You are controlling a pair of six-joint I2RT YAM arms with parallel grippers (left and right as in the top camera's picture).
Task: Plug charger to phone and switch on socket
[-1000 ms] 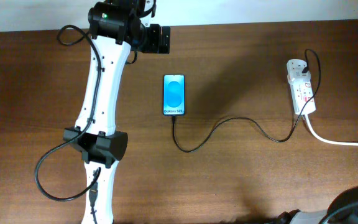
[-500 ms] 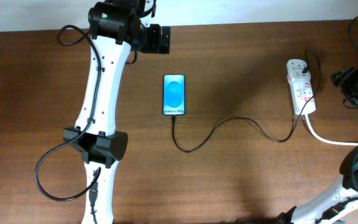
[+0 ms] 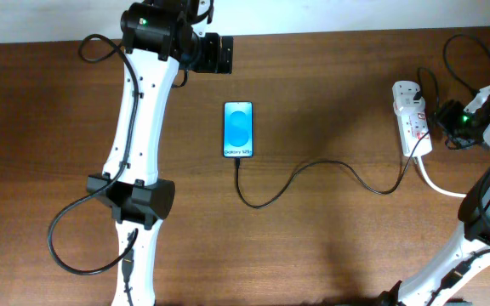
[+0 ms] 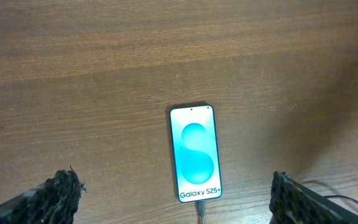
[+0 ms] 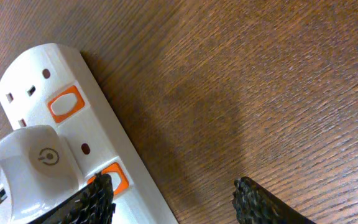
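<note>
The socket [image 5: 73,143] lies flat near the right edge of the table [image 3: 330,238], with its white adapter [image 5: 30,162] seated at the far end. Two orange switches show in the right wrist view: an upper switch [image 5: 66,104] beside an empty outlet, and a lower switch [image 5: 114,177] just beside the adapter. You cannot tell from these views whether either one is on.

The charger [image 3: 313,170] runs in a loose wave from the adapter across the table to the bottom edge of the phone [image 4: 196,154]. Its tip meets the phone's port there, so I judge the plugging step done (how fully the plug is seated cannot be confirmed). The phone lies flat with its lit screen up, well apart from the socket, and the slack in the cable means nothing pulls on it.

Your right gripper [image 5: 176,196] is at the socket with its jaws apart and empty. One fingertip overlaps the corner of the lower switch, and the other is over bare wood beside the strip. I judge that the pose sets up a press with that single fingertip, not a grasp. The adapter sits close, so watch that the finger does not catch it.

Your left gripper [image 4: 178,191] hangs above the phone, jaws apart, holding nothing, with the phone lying between its fingertips in the wrist view.
</note>
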